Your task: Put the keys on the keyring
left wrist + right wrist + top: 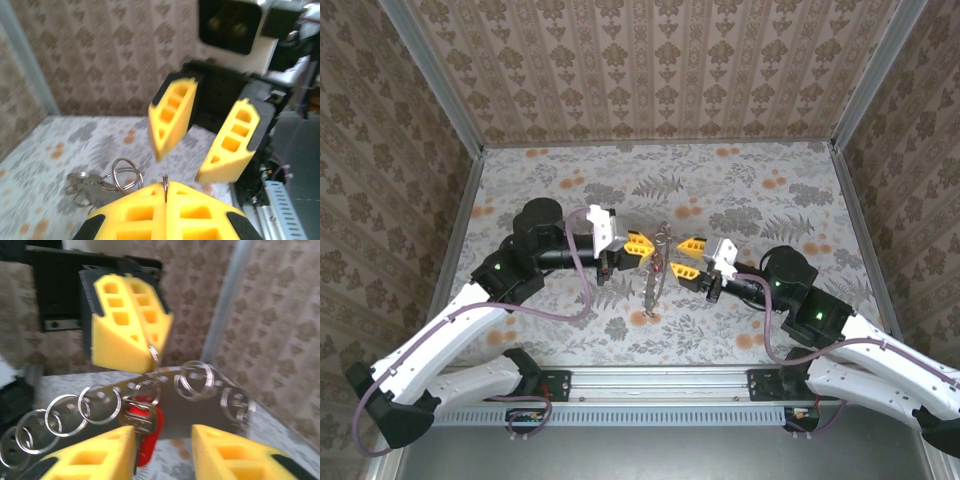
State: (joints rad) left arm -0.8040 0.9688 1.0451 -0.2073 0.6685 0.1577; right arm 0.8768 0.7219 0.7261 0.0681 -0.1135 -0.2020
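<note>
Risk of a snag at the threading. Pinches the keyring (154, 354) edge-on in the closed left gripper (642, 247), above mid-table. Holds nothing in the right gripper (686, 257), spread wide just right of it, with the keys (147, 437) hanging close beside it. Could, by closing off-centre, set the linked spare rings (80, 405) swinging or twist the keyring loose.

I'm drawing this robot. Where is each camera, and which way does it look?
Top external: high behind the bases, looking down at the table; both arms show.
Left wrist: faces the open right gripper; own left gripper, below, pinches a thin ring.
Right wrist: faces the left gripper and red tag; own fingers below.
Shared: both wrist views show that ring.
</note>
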